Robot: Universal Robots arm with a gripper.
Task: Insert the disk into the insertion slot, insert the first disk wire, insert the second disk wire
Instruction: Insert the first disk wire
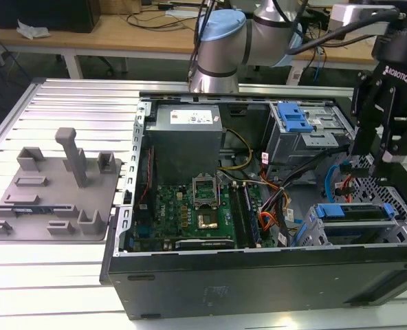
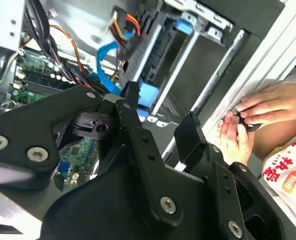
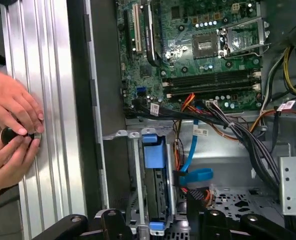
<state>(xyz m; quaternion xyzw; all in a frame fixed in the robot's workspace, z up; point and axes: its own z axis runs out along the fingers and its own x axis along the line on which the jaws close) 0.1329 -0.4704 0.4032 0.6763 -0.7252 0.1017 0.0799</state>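
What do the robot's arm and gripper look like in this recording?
The arm is a silver-grey tube with rounded light-blue joint caps, and black cables run along it. The gripper is black, with white lettering, bolted link bars and two blocky jaws.

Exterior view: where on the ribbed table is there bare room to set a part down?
Bare ribbed aluminium table lies beyond the grey moulded fixture plate, and again on its near side, beside the black computer case. Inside the case it is crowded: cables pack the gap between green motherboard and grey metal drive cage.
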